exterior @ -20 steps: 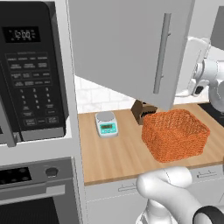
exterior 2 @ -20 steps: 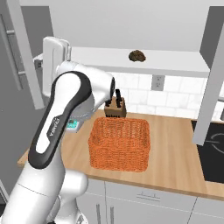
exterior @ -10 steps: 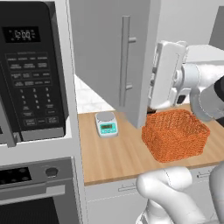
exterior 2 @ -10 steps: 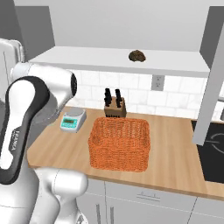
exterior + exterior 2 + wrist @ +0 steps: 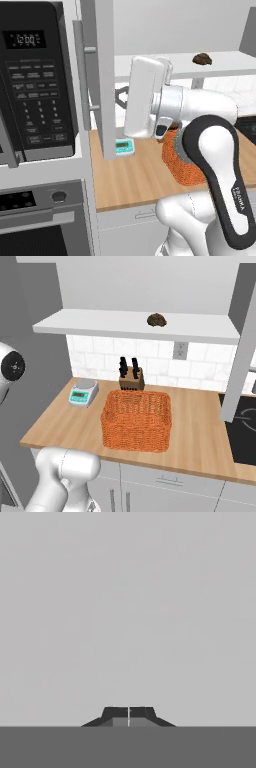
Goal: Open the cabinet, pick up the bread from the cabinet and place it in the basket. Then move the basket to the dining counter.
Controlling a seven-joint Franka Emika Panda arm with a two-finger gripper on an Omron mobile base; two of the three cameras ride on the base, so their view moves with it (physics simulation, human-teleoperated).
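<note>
The arm bends up and left, its hand close against the open cabinet door [image 5: 102, 75], with the gripper [image 5: 129, 716] pressed together and holding nothing. The bread [image 5: 157, 319] sits on the shelf above the basket [image 5: 137, 420]. The arm hides part of the basket.

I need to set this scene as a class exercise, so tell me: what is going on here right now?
A white robot arm is working at a wall cabinet whose doors stand open. Its hand is shut and holds nothing. The bread sits untouched on the cabinet's white shelf. The basket waits empty on the wooden counter, in front of a knife block and beside a small scale.
</note>
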